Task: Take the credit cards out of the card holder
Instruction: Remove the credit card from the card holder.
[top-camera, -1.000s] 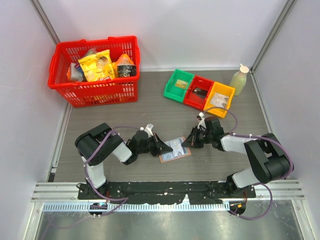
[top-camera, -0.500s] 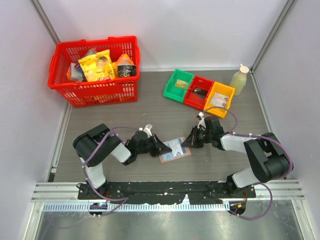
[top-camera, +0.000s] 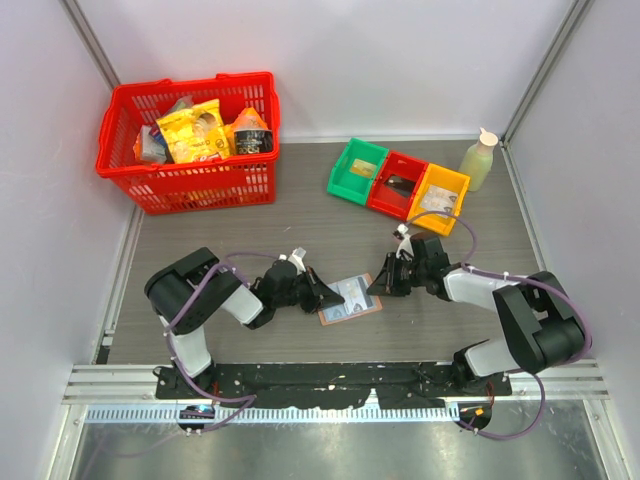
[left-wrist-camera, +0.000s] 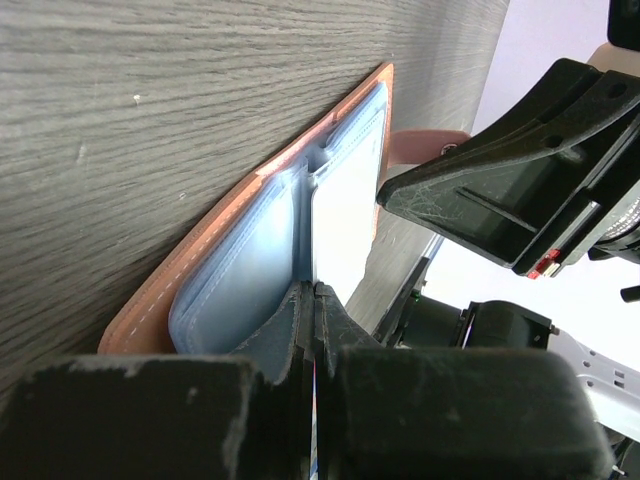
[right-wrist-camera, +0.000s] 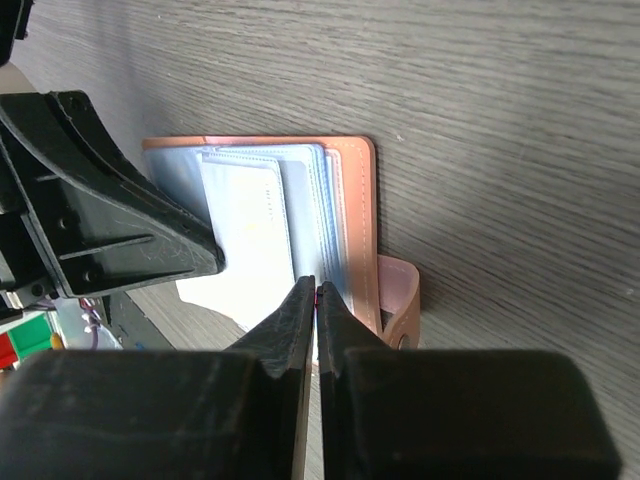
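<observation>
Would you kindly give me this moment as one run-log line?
card holder open | left gripper shut on its sleeve | right gripper shut at its edge

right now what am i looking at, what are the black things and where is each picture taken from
Two robot arms on a table. One picture looks down from above; the other two come from cameras on each wrist, so the black blocks are fingers. The left gripper is pinched shut on the blue lining of the open card holder; the right gripper, fingers nearly together, sits at its other edge. A pale card shows inside. A red basket, coloured bins and a bottle stand behind.
</observation>
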